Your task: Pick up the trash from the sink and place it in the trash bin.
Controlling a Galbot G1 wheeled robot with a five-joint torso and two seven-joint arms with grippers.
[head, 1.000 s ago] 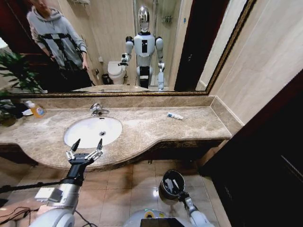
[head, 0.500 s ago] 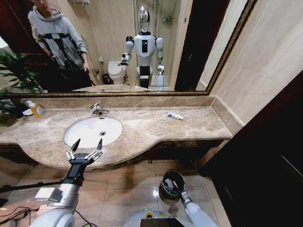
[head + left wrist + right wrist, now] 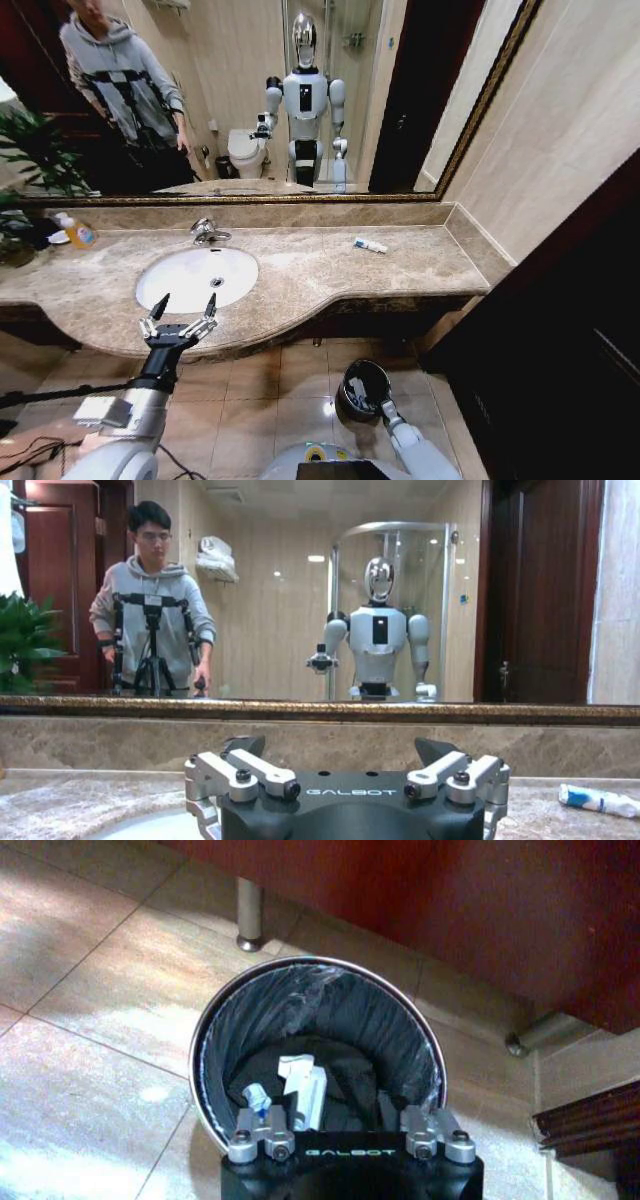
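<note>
The left hand hangs released, fingers spread, at the front edge of the marble bench just before the sink. The right hand sits low over the trash bin on the floor — it is about half open, though whether it is being released or clenched I cannot tell. Small white pieces of trash lie inside the bin, and another small tube — apparently a toiletry — lies on the bench well to the right of the sink.
</note>
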